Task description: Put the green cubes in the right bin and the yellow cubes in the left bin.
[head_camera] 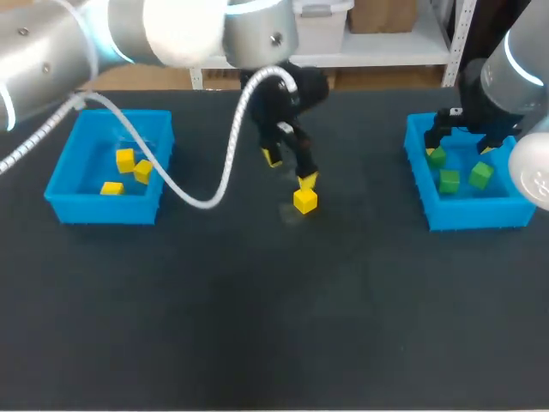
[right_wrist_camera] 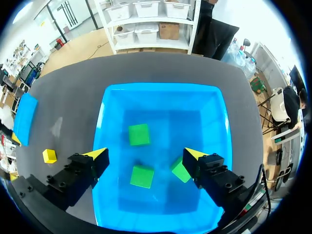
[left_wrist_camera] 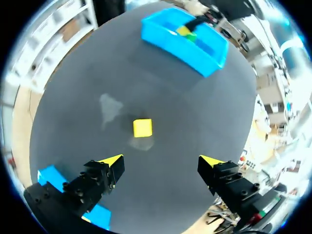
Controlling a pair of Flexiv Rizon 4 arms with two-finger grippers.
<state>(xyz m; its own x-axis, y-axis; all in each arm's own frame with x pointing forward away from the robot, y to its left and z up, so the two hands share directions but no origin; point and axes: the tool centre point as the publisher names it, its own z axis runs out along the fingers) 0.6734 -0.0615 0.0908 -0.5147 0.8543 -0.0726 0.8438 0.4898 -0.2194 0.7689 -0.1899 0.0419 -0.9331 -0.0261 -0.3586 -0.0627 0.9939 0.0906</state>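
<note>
Left gripper, jaws spread, above lone yellow cube mid-table: centre on it, descend straight, pinch flat faces. Right gripper spread over right bin.

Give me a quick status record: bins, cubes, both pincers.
left bin: three yellow cubes inside
right bin: three green cubes inside
loose cube: yellow, on the table between the bins
left pincer: open, over the loose cube, not gripping it
right pincer: open, empty, over the right bin
left to do: loose cube into the left bin
</note>
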